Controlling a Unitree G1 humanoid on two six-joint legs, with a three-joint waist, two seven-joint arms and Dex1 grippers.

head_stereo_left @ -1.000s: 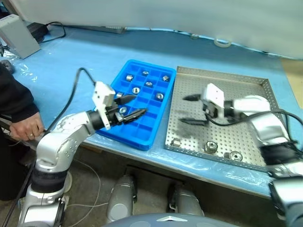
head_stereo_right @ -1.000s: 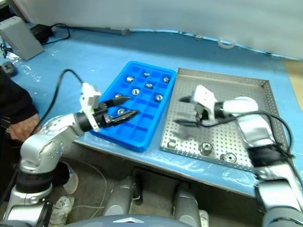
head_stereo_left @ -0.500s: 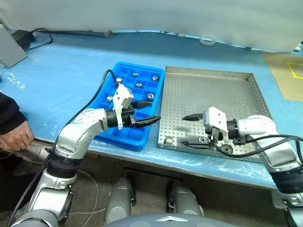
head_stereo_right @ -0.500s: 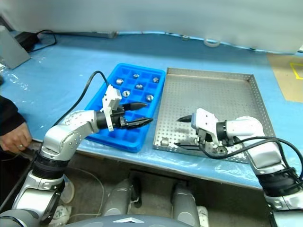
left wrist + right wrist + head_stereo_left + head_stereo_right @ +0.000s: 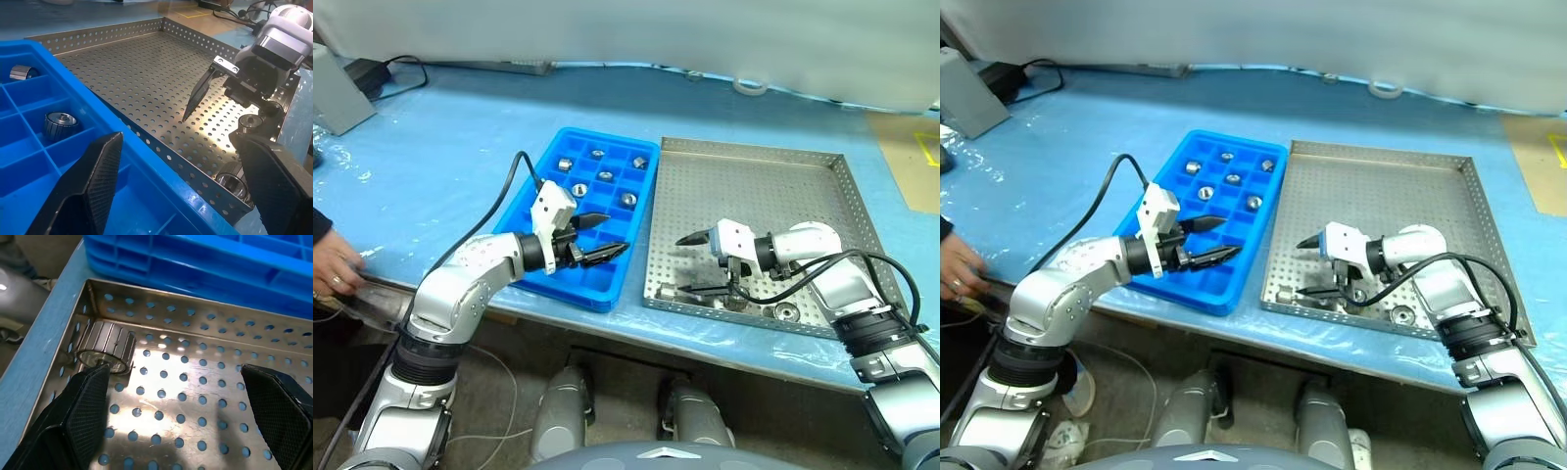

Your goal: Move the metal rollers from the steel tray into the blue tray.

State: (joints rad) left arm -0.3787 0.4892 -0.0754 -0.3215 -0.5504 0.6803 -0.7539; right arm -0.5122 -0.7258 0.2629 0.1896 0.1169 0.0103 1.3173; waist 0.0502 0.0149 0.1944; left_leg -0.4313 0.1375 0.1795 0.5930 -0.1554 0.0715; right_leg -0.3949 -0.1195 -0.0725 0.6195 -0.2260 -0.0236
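Blue-sheeted counter (image 5: 440, 157), near edge first: right tool (image 5: 693, 264), fingers wide apart and empty, sits low in steel tray (image 5: 773, 196) front corner. Nearest roller (image 5: 105, 346) lies on its side just beside one fingertip, axis along the front rim. Two more rollers (image 5: 787, 313) partly hidden behind that arm. Left tool (image 5: 602, 237), also apart, empty, hovers over blue tray (image 5: 533, 196); six rollers (image 5: 605, 177) sit in far compartments.

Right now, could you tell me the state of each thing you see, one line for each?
left gripper: open, empty, above the blue tray.
right gripper: open, empty, low inside the steel tray.
blue tray: several metal rollers in its far compartments, near ones empty.
steel tray: mostly bare, three rollers near its front rim.
roller in the tray's front corner: lying on its side, one finger beside it.
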